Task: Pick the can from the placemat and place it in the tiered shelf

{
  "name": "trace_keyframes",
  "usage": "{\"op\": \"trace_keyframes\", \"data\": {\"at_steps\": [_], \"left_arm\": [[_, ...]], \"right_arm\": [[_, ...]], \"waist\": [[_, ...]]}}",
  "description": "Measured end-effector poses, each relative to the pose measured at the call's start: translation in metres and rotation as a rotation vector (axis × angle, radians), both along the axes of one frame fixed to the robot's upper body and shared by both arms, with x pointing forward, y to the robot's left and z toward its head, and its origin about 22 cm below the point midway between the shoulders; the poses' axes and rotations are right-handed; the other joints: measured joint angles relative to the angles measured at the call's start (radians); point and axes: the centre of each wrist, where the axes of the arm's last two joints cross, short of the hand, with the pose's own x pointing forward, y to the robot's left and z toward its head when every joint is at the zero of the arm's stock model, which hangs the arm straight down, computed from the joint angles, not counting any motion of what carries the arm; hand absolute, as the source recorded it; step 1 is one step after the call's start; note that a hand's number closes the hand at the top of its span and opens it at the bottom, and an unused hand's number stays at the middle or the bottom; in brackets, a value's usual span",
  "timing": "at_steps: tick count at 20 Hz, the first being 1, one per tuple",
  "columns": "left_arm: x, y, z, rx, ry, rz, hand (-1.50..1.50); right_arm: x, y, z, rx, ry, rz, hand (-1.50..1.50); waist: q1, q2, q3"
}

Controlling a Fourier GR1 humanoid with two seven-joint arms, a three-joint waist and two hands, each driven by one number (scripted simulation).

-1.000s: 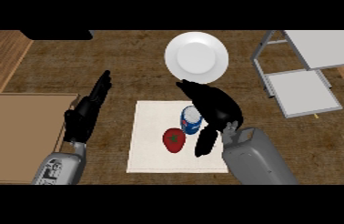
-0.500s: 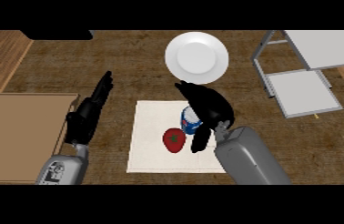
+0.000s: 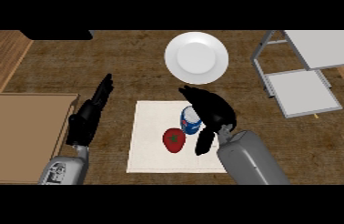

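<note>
The right hand (image 3: 214, 113) has settled lower over the can (image 3: 191, 120) on the placemat (image 3: 151, 145), fingers still open beside it, so gripping it for the tiered shelf (image 3: 299, 91) looks next.

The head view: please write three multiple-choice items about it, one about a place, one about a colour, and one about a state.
1. Where does the can stand?
A. on the white placemat
B. on the white plate
C. in the tiered shelf

2. What colour is the round thing beside the can?
A. yellow
B. red
C. green

3. How is the left hand?
A. curled round the can
C. pressing on the plate
B. open with straight fingers, holding nothing

Answers: 1 A, the can stands upright on the mat, with the right hand close at its side. 2 B, it is red with a small green spot. 3 B, it rests left of the mat, touching no object.
</note>
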Motion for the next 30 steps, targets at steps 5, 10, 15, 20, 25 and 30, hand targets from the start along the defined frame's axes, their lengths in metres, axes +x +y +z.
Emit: {"op": "trace_keyframes", "data": {"at_steps": [5,10,15,20,25,30], "left_arm": [[0.002,-0.001,0.004,0.0,-0.003,-0.001,0.0],[0.006,0.002,0.006,-0.006,0.001,-0.006,0.0],[0.004,0.001,0.01,-0.004,0.001,-0.002,0.0],[0.002,-0.003,0.007,-0.006,-0.001,0.002,0.0],[-0.001,0.008,0.006,-0.001,0.004,0.028,0.0],[0.004,0.006,0.004,0.004,0.006,0.027,0.0]], "right_arm": [[0.001,0.011,-0.008,-0.007,0.011,0.01,-1.5],[0.004,0.011,-0.023,-0.038,0.026,0.043,1.5],[0.004,0.002,-0.029,-0.062,-0.033,0.096,1.5],[-0.012,-0.009,-0.033,-0.05,-0.084,0.047,1.5],[-0.051,-0.068,-0.038,-0.042,-0.114,-0.125,1.5],[-0.108,-0.09,-0.032,0.01,-0.132,-0.213,1.5]], "waist": [[0.002,0.0,0.0],[0.002,0.0,0.0],[0.002,-0.004,0.0],[-0.005,-0.006,0.0],[-0.029,-0.014,0.0],[-0.026,-0.007,0.0]]}}
